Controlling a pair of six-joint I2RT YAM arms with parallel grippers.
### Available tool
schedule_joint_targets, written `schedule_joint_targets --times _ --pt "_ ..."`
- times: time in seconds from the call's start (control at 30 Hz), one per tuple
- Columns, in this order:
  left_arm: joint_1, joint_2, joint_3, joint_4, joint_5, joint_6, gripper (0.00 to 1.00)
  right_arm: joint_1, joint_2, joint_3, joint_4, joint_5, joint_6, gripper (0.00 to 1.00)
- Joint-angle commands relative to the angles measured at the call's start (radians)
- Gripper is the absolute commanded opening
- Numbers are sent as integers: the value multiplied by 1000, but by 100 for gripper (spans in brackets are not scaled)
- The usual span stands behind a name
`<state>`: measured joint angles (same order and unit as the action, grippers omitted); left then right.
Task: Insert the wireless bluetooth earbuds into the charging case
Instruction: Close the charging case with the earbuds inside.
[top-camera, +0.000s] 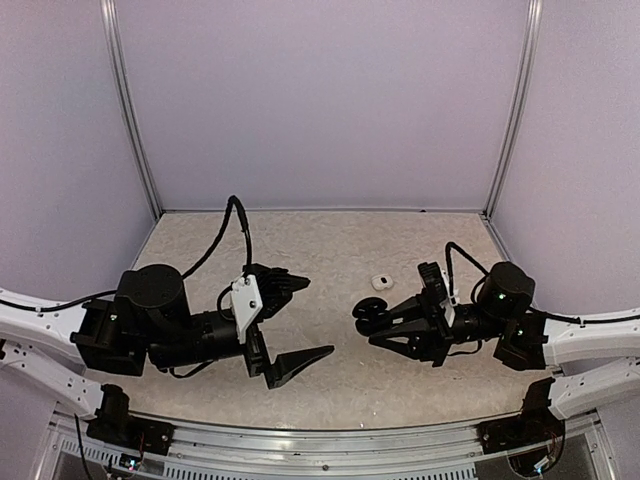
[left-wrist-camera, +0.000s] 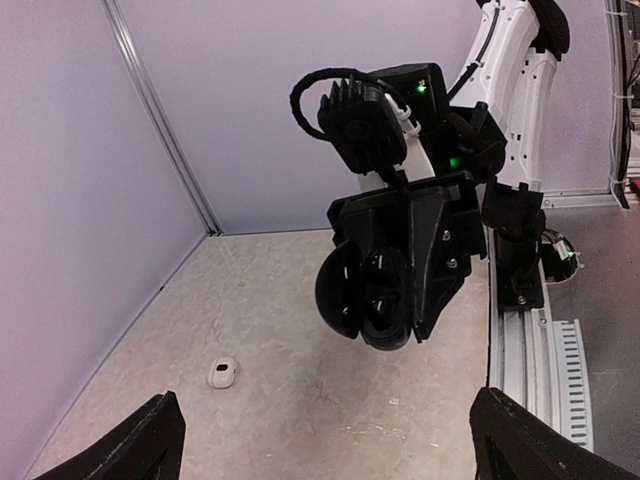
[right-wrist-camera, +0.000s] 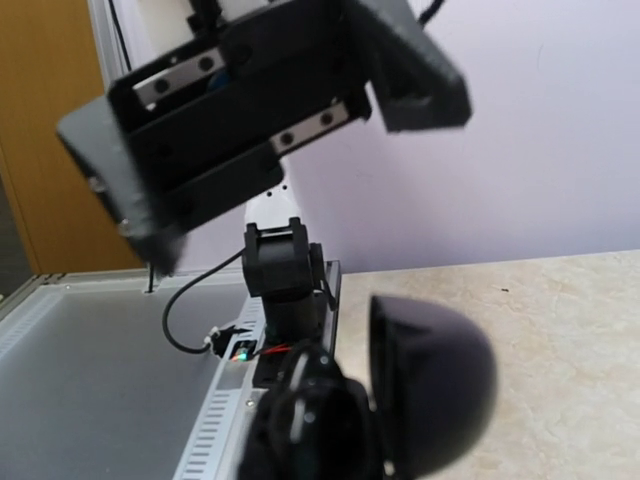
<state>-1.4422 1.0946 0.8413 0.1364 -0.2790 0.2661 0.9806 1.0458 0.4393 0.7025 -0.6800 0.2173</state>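
We're looking down from above and behind the arm bases, with the whole tabletop (top-camera: 340, 240) in view. The left wrist camera faces the right edge, with the right claw (left-wrist-camera: 388, 300) close up. The right wrist camera hugs the black charging case (right-wrist-camera: 430, 380) and faces the left claw (right-wrist-camera: 260, 120). The overhead and left wrist views share a small white object (top-camera: 380, 282).

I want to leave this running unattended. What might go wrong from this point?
1. The black case is up in the right fingers; the wide-open left fingers may flick it away rather than pinch it.
2. The right fingers hold the open black case tilted in the air; a push could shift it or spill whatever is inside.
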Motion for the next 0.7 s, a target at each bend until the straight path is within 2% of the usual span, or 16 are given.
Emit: schedule_joint_targets --times 0.0,0.27,0.67 --pt "8 42 -11 120 99 -99 99 -5 -2 8 16 -14 -26 0" --pt "50 123 -5 191 136 -139 99 1 26 38 -6 -42 -26 0" --pt "57 173 -13 239 251 -80 99 7 65 65 -12 -56 -25 0"
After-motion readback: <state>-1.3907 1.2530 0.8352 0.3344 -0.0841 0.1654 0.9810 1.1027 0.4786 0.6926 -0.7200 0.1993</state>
